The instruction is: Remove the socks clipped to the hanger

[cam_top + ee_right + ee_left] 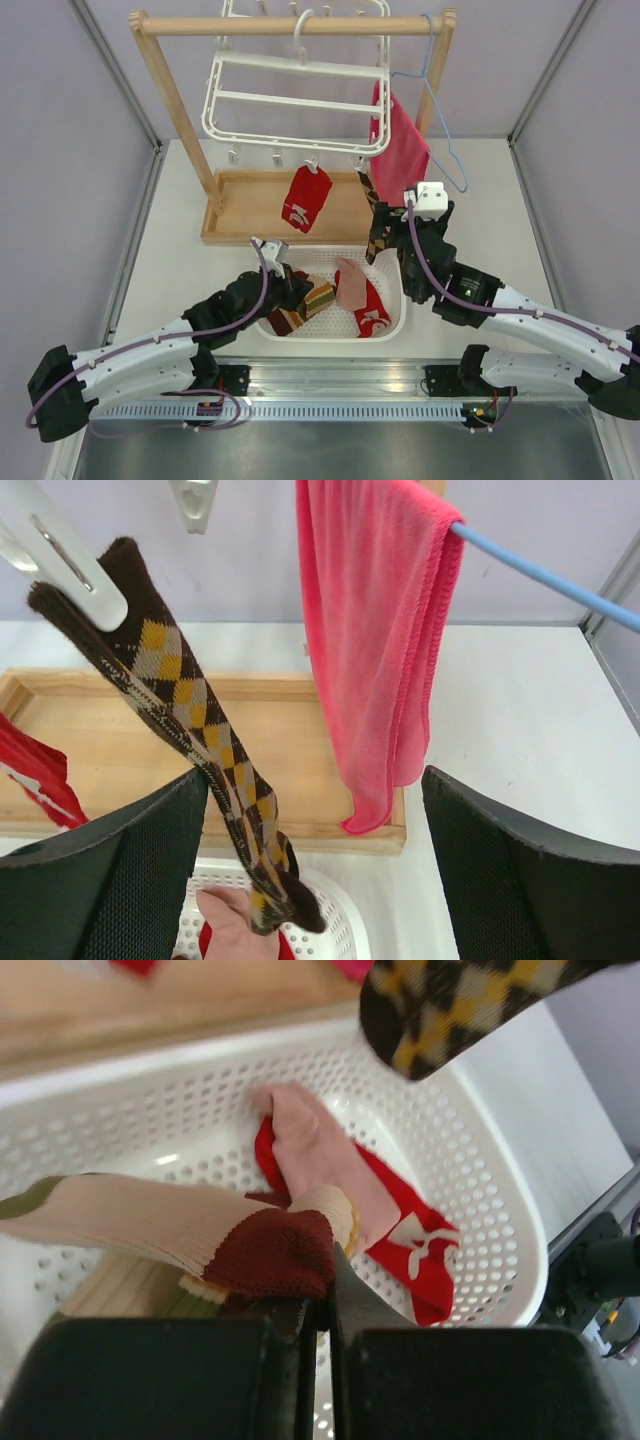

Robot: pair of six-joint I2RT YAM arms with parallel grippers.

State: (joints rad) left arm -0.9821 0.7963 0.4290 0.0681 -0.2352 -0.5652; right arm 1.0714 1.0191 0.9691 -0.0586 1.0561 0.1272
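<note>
Hanger (290,100): one, white frame, hooked on the wooden rack (290,25); its top is cut off by the picture's edge.
Clips (277,157): four visible along the near bar.
Socks on the hanger: two. They are the clipped red sock (306,198) and the brown diamond sock (190,705), whose lower end hangs over the basket (470,1160).
Socks in the basket: three clear. They are the marked red sock (415,1245), the pale pink sock (320,1155) lying across it, and the striped sock (150,1225) with a maroon heel. A ribbed cream piece beneath is too hidden to count.
Left gripper (322,1320): closed, with the heel bunched at its tips; whether fabric is pinched cannot be told.
Right gripper (315,780): spread wide, grasping nothing, with the brown diamond sock between its fingers.
Pink cloth (370,630): one, on a blue wire hanger (540,570).
</note>
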